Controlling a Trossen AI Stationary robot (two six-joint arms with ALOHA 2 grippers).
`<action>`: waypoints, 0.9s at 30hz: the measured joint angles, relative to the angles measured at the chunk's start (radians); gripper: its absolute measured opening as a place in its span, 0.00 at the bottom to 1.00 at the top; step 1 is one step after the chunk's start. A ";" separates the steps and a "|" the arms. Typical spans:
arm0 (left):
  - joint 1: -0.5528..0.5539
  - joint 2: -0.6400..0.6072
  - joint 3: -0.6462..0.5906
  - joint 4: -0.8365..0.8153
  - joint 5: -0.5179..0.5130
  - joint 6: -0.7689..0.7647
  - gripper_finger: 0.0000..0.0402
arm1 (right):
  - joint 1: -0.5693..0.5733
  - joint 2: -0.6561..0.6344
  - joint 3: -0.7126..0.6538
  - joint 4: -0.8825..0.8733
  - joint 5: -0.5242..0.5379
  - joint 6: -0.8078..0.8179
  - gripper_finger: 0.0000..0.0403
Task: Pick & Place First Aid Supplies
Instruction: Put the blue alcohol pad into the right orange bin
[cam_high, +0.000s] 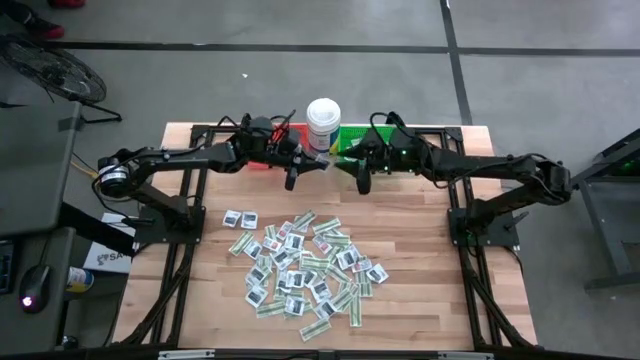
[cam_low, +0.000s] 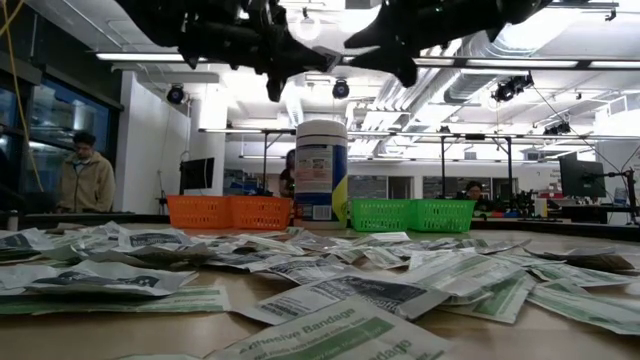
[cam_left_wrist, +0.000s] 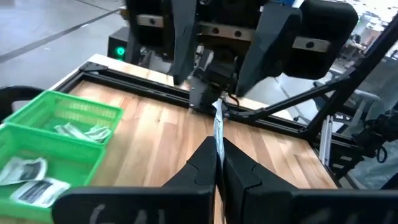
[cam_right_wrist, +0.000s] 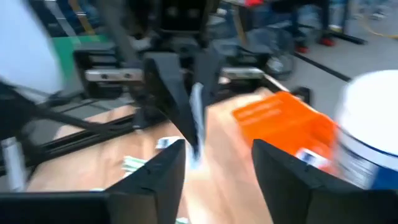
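Observation:
The first aid packets lie in a loose pile on the near half of the table and fill the foreground of the low view. My left gripper hangs above the far middle of the table, shut on one packet. My right gripper faces it from the right, open. Its fingers are spread wide just beyond the packet and touch nothing. Both grippers show as dark shapes at the top of the low view. My left gripper pinches a single white packet between its two fingers, with the fingers roughly level and pointing toward the table's right. The packet stands on edge. Its free end sticks out past the fingertips toward my right gripper. It is lifted clear of the table.
A tall white tub stands at the far middle edge. A red-orange bin sits to its left and a green bin, holding a few packets, to its right. Bare wood lies between pile and bins. People stand beyond the table.

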 joint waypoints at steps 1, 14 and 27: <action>0.013 -0.001 0.000 -0.014 0.000 0.000 0.00 | -0.007 -0.011 0.000 -0.023 0.018 0.000 0.48; 0.236 -0.001 0.000 -0.367 -0.046 0.135 0.00 | -0.034 -0.082 0.000 -0.163 0.069 0.002 0.52; 0.416 0.106 0.001 -0.432 -0.005 0.177 0.00 | -0.034 -0.082 0.000 -0.175 0.109 0.005 0.52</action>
